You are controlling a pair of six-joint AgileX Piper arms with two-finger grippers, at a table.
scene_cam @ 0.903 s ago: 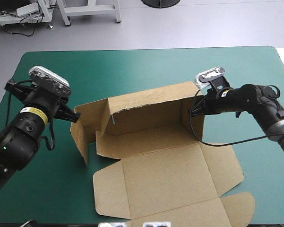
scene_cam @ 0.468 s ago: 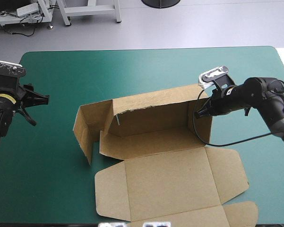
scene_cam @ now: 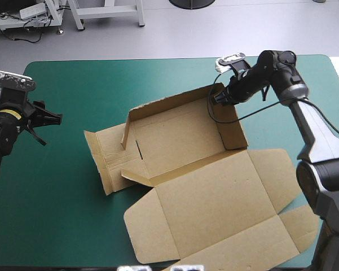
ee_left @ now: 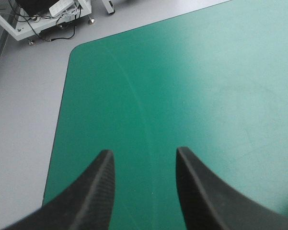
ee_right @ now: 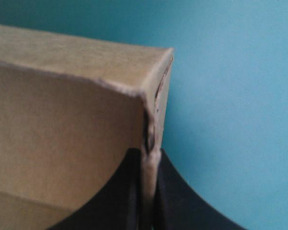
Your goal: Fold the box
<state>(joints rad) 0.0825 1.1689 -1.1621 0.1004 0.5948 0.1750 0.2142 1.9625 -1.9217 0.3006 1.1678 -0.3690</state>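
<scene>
The brown box [scene_cam: 175,141] lies half raised in the middle of the table, turned askew. Its back wall [scene_cam: 169,107] leans outward and its right wall [scene_cam: 232,127] stands up. The left flap [scene_cam: 110,161] lies flat, and the lid [scene_cam: 220,209] is spread flat toward the front edge. My right gripper [scene_cam: 217,100] is shut on the box at its far right corner. In the right wrist view the wall's edge [ee_right: 151,163] is pinched in my right gripper [ee_right: 151,191]. My left gripper [scene_cam: 51,129] hangs open near the table's left edge, well apart from the box. Only cover shows ahead of my left gripper [ee_left: 141,167].
The lid's corner flaps [scene_cam: 302,223] reach close to the table's front right edge. Teal-green cover [scene_cam: 73,84] stretches between my left gripper and the box, and along the far edge. The table's far left corner [ee_left: 74,50] shows in the left wrist view.
My right gripper moved toward the far edge, dragging and turning the box. The left wall dropped flat. My left gripper let go of that wall earlier and drew back left.
</scene>
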